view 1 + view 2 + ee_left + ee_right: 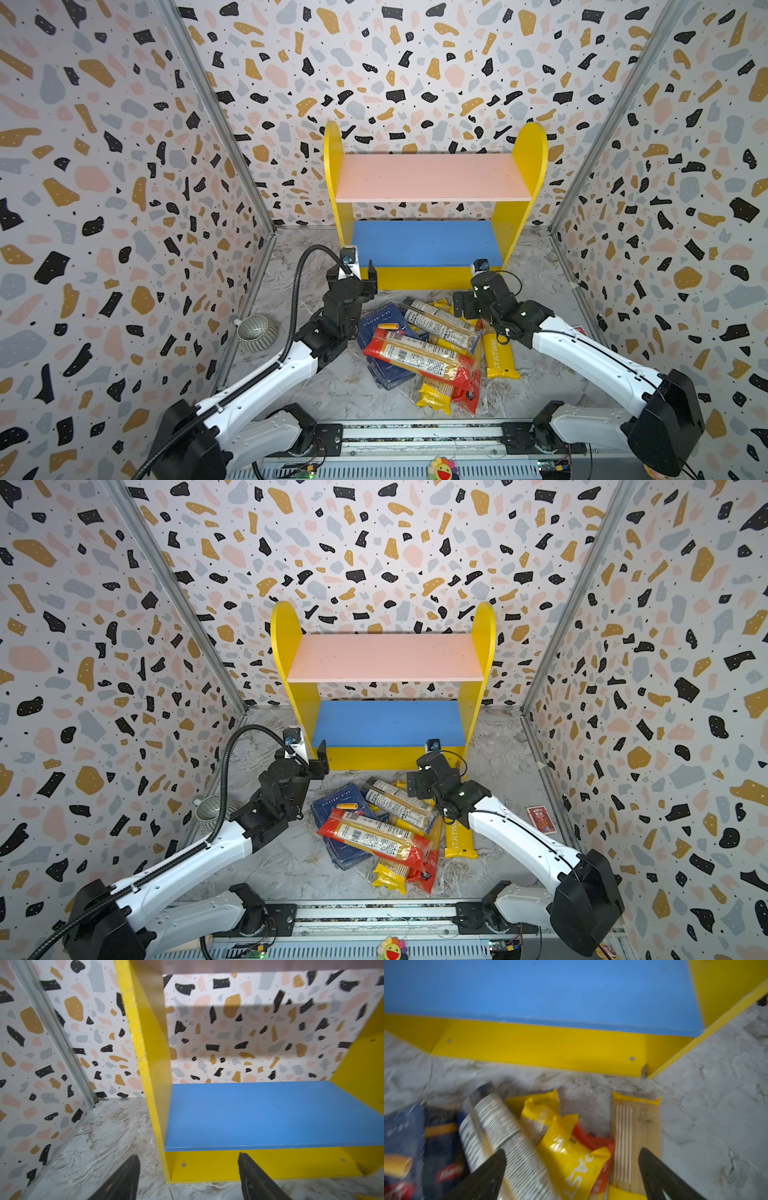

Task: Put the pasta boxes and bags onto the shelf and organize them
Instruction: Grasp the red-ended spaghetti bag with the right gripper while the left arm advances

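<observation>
The shelf (528, 166) stands against the back wall at upper centre in both top views, and its pink upper board (432, 176) and blue lower board (424, 243) carry none of the pasta yet. All the packs lie heaped on the marbled surface (332, 386) just in front of it, lower centre of the frame. A wide dark blue rigatoni box (380, 322) sits at the bottom left of the heap. A red-and-clear bag (419, 359) slants across it, with a clear bag with a printed label (440, 324) just behind and yellow PASTATIME bags (498, 357) to the right and underneath. The right claw (572, 1153) hovers over the back of the heap, jaws spread wide and grasping nothing. The left claw (188, 1156) is at the shelf's lower left front corner, jaws apart and released, nothing between them. A ribbed grey bowl (256, 331) rests near the left wall, and a small red card pack (541, 819) lies near the right wall.
</observation>
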